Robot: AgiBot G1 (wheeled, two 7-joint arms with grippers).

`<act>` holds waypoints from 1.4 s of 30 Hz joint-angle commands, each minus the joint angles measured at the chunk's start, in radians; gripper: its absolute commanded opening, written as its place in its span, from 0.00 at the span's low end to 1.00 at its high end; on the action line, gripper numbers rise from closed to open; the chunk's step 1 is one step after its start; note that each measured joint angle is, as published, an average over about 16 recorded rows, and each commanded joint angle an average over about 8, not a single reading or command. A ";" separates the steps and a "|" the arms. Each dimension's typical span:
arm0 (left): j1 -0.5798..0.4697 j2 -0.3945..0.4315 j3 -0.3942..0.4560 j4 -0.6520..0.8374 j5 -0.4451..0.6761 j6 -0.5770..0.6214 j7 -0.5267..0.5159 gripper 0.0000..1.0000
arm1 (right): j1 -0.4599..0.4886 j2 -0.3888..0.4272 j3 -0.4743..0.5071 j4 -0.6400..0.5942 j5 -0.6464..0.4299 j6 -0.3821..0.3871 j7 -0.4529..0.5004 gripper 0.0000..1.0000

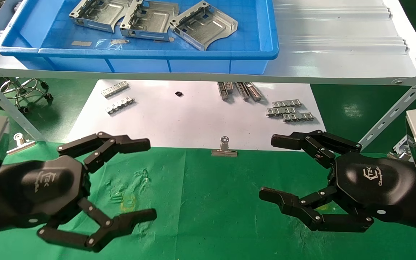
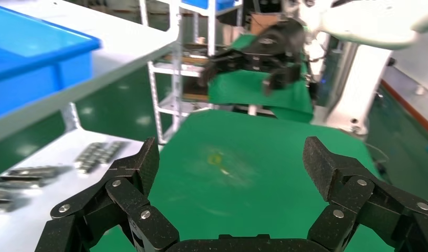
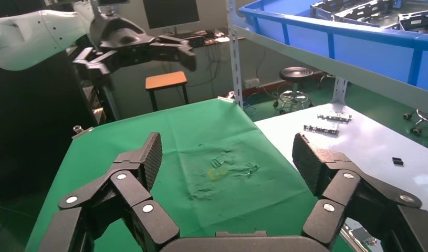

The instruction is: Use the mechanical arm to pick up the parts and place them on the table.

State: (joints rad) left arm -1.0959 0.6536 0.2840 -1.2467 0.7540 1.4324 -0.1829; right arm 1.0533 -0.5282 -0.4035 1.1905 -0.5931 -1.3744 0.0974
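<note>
Three silvery sheet-metal parts (image 1: 150, 18) lie in a blue tray (image 1: 157, 57) on the white shelf at the back; they also show in the right wrist view (image 3: 369, 10). My left gripper (image 1: 146, 180) hovers open and empty over the green cloth table (image 1: 200, 202) at the front left; in the left wrist view (image 2: 230, 163) nothing is between its fingers. My right gripper (image 1: 271, 168) is open and empty over the cloth at the front right; its own view (image 3: 227, 157) shows only cloth between the fingers. Both grippers are in front of the parts.
A white paper sheet (image 1: 193, 119) under the shelf carries small toothed strips (image 1: 289, 110) and a small black piece (image 1: 178, 94). Silver binder clips (image 1: 224, 148) pin the sheet's front edge. Slanted shelf braces (image 1: 392, 112) stand at both sides. A stool base (image 1: 24, 90) is at back left.
</note>
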 commanded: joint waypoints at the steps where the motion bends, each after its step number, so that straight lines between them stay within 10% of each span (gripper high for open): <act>1: -0.005 0.013 0.002 0.010 0.007 -0.019 0.001 1.00 | 0.000 0.000 0.000 0.000 0.000 0.000 0.000 0.00; 23: -0.305 0.204 0.034 0.273 0.183 -0.322 0.005 1.00 | 0.000 0.000 0.000 0.000 0.000 0.000 0.000 0.00; 42: -0.613 0.280 0.167 0.575 0.424 -0.499 -0.207 1.00 | 0.000 0.000 0.000 0.000 0.000 0.000 0.000 0.00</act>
State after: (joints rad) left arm -1.7054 0.9385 0.4503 -0.6658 1.1745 0.9366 -0.3857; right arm 1.0533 -0.5282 -0.4035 1.1905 -0.5931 -1.3744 0.0974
